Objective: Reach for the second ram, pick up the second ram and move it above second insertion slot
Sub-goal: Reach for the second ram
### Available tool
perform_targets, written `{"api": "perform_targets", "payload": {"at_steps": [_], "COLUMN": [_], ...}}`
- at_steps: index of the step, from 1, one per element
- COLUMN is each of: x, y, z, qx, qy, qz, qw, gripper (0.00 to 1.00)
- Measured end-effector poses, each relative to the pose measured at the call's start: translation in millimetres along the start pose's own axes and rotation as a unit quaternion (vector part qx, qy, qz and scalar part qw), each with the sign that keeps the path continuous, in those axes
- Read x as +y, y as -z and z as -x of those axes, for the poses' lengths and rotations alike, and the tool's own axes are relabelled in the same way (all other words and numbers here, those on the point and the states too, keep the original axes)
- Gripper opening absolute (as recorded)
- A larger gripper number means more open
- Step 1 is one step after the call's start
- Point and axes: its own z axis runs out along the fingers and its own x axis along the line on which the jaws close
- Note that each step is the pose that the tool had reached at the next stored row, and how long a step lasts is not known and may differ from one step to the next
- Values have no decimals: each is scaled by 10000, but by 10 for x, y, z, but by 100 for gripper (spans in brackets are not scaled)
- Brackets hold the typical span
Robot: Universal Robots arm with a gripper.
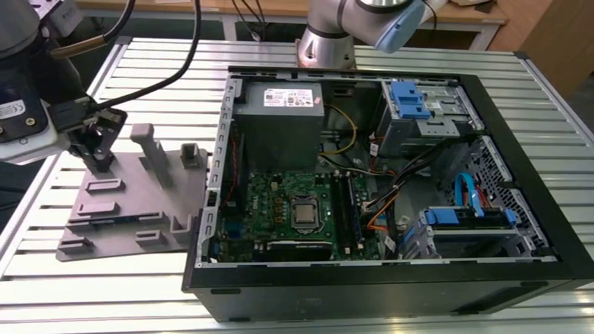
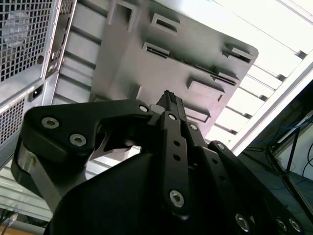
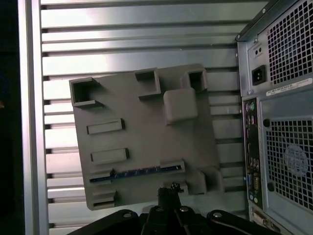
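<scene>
Pincer: black 2-finger pincer (image 1: 96,161) hangs low over the grey moulded holder plate (image 1: 121,209) on the slatted metal surface (image 1: 149,59). Its tips look pressed together with nothing between them.
Second ram: thin dark blue-green memory stick (image 3: 137,172) sits on edge in a long slot of the holder plate, untouched. In the first wrist view the pincer tips are near it but apart.
Destination: open black computer case (image 1: 519,271) with green motherboard (image 1: 278,195), well apart from the pincer.
Progress: reach under way, by my reading. Grasp, lift and carry to above the slot not yet done.
</scene>
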Motion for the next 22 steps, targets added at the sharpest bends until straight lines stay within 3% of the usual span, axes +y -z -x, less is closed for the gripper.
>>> {"api": "perform_targets", "payload": {"at_steps": [3,5,22], "x": [23,35,22], "y": [-54,-90,-368], "z": [-109,-137,-180], "qx": [-4,-4,-3], "qy": [2,5,9], "qz": [1,1,1], "qw": [10000,10000,10000], "gripper": [7,7,7]}}
